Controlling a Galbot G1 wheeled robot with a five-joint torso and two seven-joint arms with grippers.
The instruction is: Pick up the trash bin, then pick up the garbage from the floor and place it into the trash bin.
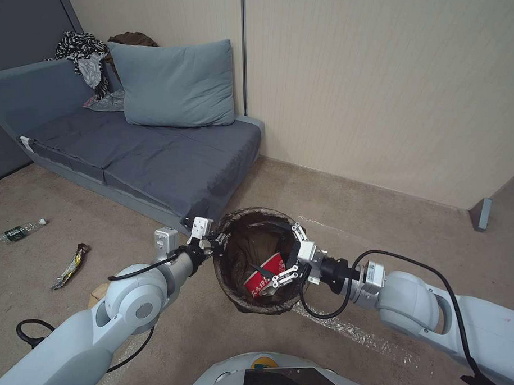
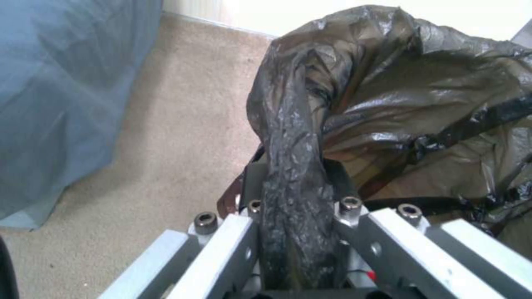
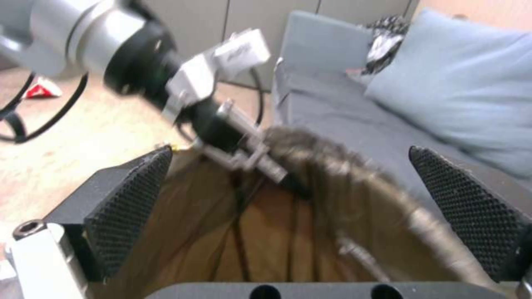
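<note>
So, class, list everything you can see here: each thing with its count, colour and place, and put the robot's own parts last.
trash bin: one, lined with a dark brown bag, held off the carpet between the two arms
cup: one, red and white, inside the bin
bottle: one, clear with green label, on the carpet at far left
snack wrapper: one, gold and dark, on the carpet by the left arm
sofa: one, grey, against the wall
cushion: one, blue-grey, on the sofa
clothes: a pile, black-and-white and brown, on the sofa back
left gripper: shut on the bin's bagged rim
right gripper: open, over the bin's mouth
</note>
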